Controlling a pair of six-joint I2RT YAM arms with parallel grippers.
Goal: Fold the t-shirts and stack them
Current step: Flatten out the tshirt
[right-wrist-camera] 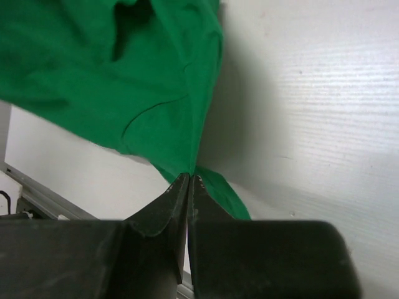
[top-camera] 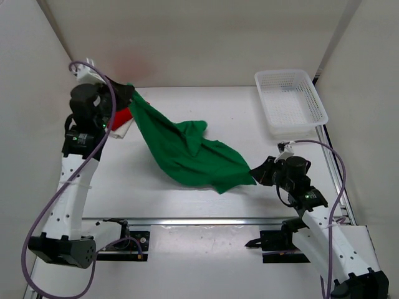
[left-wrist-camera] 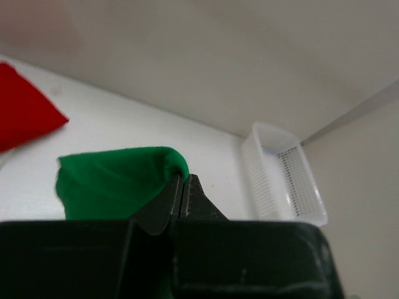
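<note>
Across mid-frame: green t-shirt, hung between left hand, upper left, and right hand, both pinching its cloth. Step: spreading, seemingly. Next: lay it flat on counter.

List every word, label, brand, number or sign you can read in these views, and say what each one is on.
None: no readable text in any view.
The green shirt and red shirt are plain, with no print showing.
The basket shows no label.
If the left arm or right arm carries a marking, it is too small to read.
</note>
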